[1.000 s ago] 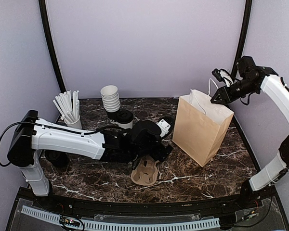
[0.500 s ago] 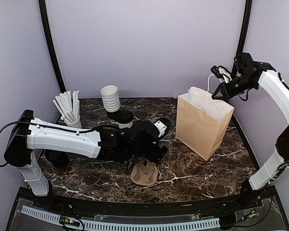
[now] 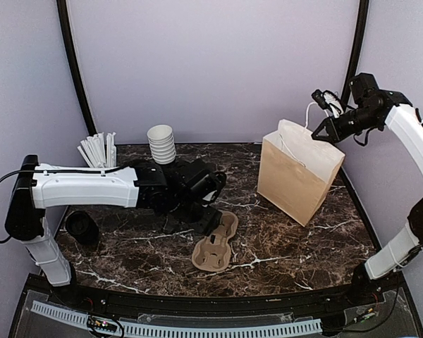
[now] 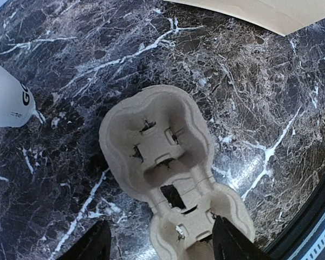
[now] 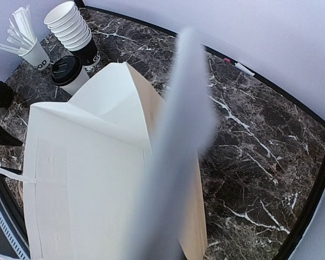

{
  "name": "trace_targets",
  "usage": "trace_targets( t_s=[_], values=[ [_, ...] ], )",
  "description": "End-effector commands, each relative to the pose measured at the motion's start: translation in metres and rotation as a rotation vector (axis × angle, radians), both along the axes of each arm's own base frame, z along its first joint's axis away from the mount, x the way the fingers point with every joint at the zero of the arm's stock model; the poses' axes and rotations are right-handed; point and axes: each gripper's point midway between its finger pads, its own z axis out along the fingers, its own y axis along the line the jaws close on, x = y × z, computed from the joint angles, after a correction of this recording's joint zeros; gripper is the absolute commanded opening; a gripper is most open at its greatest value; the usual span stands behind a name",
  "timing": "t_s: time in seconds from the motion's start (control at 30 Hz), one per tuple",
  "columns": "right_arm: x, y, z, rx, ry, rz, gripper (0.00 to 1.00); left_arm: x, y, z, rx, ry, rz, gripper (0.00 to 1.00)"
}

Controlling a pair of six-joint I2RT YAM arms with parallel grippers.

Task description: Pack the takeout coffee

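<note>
Right tool (image 3: 319,132), pinching the paper bag's (image 3: 296,179) top edge, should hold it upright while the spread left tool (image 4: 160,246) centres on the cup carrier (image 4: 162,157); the lidded coffee cup (image 5: 69,71) stands far-left of the bag.

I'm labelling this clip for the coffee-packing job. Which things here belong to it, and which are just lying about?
Job: lidded coffee cup, brown paper bag, cardboard cup carrier.
Lying about: stack of lidless cups, cup of white sticks.

Blurred bag handle (image 5: 176,135), white cup (image 4: 5,92) cut off
</note>
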Motion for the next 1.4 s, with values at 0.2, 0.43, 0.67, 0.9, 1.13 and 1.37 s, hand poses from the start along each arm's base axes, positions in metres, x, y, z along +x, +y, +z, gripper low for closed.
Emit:
trace_targets(
  t_s=[0.2,0.43,0.67,0.9,1.13,1.37],
  values=[
    [-0.004,0.013,0.024,0.056,-0.1,0.036,0.0,0.007,-0.012,-0.042,0.078,0.175,0.222,0.63],
    [-0.007,0.012,0.022,0.051,-0.111,0.036,0.0,0.015,-0.014,-0.058,0.08,0.243,0.282,0.49],
    [-0.004,0.013,0.022,0.051,-0.115,0.039,0.0,0.007,-0.025,-0.069,0.058,0.302,0.26,0.39],
    [-0.002,0.014,0.018,0.052,-0.11,0.042,0.0,-0.001,-0.026,-0.059,0.08,0.299,0.26,0.4],
    [-0.001,0.016,0.019,0.063,-0.111,0.046,0.0,-0.006,-0.023,-0.071,0.135,0.332,0.27,0.39],
    [-0.001,0.016,0.019,0.062,-0.108,0.049,0.0,-0.009,-0.021,-0.087,0.179,0.358,0.271,0.35]
  ],
)
